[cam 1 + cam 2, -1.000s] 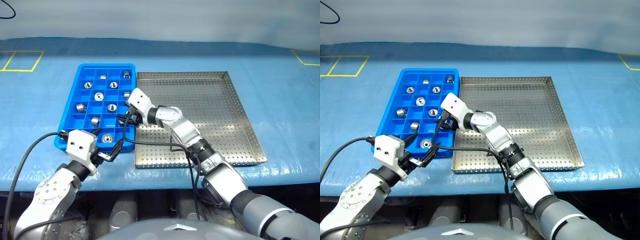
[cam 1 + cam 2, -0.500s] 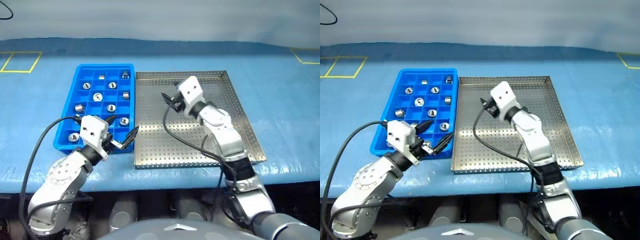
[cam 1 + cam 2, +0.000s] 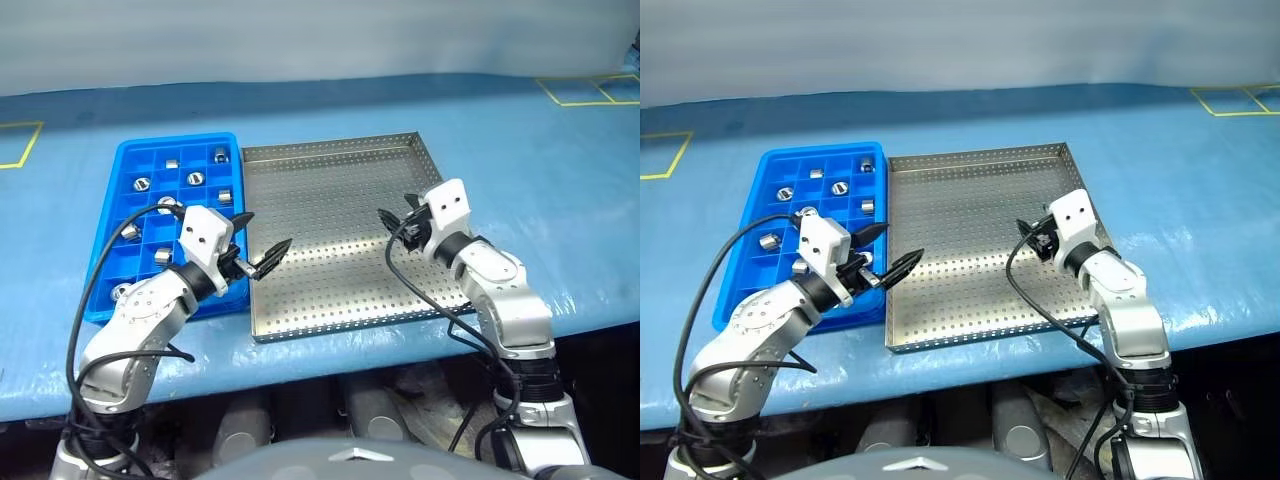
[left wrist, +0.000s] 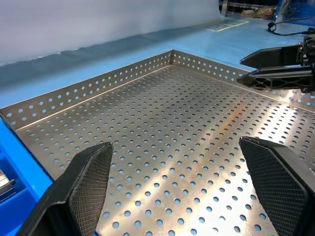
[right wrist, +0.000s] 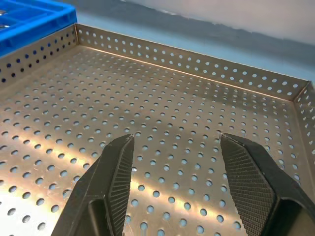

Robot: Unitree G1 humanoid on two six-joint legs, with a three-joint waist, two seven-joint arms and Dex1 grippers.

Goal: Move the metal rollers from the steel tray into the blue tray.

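Observation:
The steel tray (image 3: 330,220) lies mid-table, its perforated floor bare metal under both grippers. Touching its left side is the blue tray (image 3: 170,141), with several metal rollers (image 3: 195,178) sitting one per compartment. My left gripper (image 3: 268,228) hovers over the seam between the two trays, open wide with nothing in it; its wrist view looks across the steel tray (image 4: 162,113). My right gripper (image 3: 393,207) hangs over the steel tray's right part, pointing left, open and empty (image 5: 174,140). It also shows across the tray in the left wrist view (image 4: 275,73).
Both trays rest on a blue table cover (image 3: 540,170), near its front edge. Yellow tape squares mark the far left (image 3: 15,145) and far right (image 3: 590,90). Black cables loop from each wrist, the right one (image 3: 420,290) drooping onto the steel tray.
My right gripper left the blue tray's right column and swung right across the steel tray. The left gripper advanced to the seam between the trays. The camera turned right.

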